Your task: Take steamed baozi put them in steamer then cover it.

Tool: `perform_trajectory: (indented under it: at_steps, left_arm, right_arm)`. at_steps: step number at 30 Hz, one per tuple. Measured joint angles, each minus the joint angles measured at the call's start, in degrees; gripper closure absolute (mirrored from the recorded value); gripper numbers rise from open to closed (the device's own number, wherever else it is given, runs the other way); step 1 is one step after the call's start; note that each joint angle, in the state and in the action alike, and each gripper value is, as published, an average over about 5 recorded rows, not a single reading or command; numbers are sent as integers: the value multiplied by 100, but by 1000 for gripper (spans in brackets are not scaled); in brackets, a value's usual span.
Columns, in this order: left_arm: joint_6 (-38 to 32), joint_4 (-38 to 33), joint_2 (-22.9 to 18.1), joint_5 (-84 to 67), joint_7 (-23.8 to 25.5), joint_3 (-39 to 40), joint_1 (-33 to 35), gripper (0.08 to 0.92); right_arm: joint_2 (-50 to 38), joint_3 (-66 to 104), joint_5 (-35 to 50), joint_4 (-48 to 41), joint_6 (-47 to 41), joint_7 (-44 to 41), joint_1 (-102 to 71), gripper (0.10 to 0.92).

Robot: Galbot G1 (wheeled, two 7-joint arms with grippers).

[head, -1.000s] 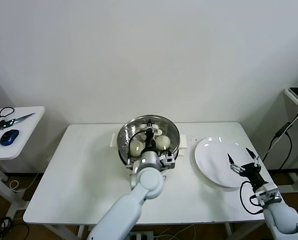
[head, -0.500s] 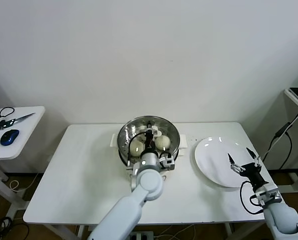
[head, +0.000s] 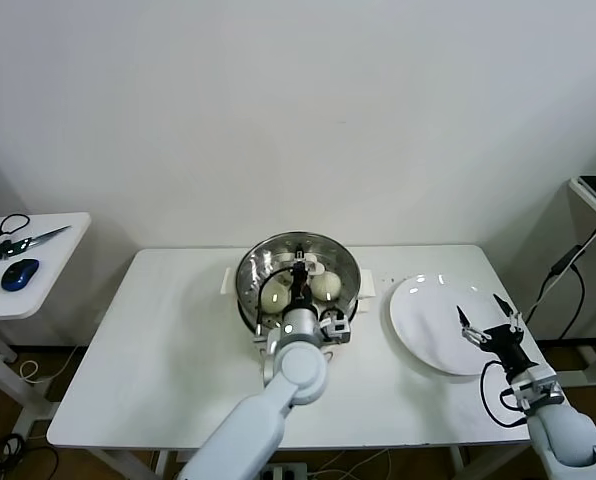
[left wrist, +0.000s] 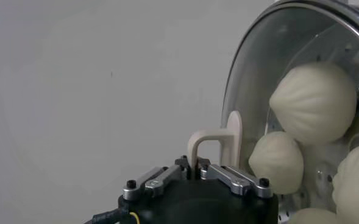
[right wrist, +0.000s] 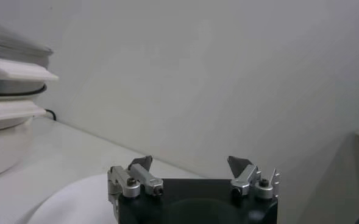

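Note:
The steamer (head: 246,286) stands at the table's back middle on its white base. The glass cover (head: 336,262) lies on it. Through the glass I see cream-white baozi (head: 274,296) (head: 325,285) inside. My left gripper (head: 300,272) reaches over the cover's centre. In the left wrist view the left gripper (left wrist: 195,169) is shut on the cover's white handle (left wrist: 219,146), with baozi (left wrist: 316,100) (left wrist: 280,161) behind the glass (left wrist: 258,73). My right gripper (head: 486,325) hangs open over the near right edge of the white plate (head: 423,310), nothing between its fingers (right wrist: 141,163).
The white plate (right wrist: 75,204) holds nothing. The steamer's white side handle (right wrist: 17,70) sticks out toward the right arm. A side table (head: 48,250) at the far left carries a blue mouse (head: 18,273) and scissors (head: 33,238). A cable (head: 563,275) hangs at the right.
Almost nothing: the left arm has shifted a touch toward the table's near edge, still gripping the cover's handle. The right arm has not moved.

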Motion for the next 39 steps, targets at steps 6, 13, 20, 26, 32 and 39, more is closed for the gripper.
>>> perform_trajectory:
  at_steps: [6, 13, 20, 26, 32, 39]
  left_arm:
    - [-6, -81, 82, -28, 47, 25, -15, 663]
    - [-5, -332, 244, -93, 163, 96, -8, 464]
    - [-5, -733, 463, -178, 285, 112, 106, 258]
    - [-1, -1154, 685, -275, 352, 31, 261, 180]
    - [0, -1682, 966, -475, 359, -110, 602, 177]
    - [-2, -2297, 1201, -838, 107, -426, 1210, 177]
  right_arm:
    - [-1, 1, -1, -2, -1, -4, 17, 203]
    - [18, -12, -17, -15, -38, -13, 35, 203]
    - [16, -24, -21, -12, -93, -8, 65, 203]
    - [9, -28, -36, 38, -202, 35, 73, 203]
    - [-13, -31, -94, 108, -429, 54, 88, 203]
    - [-22, -35, -54, 207, -618, 49, 74, 203]
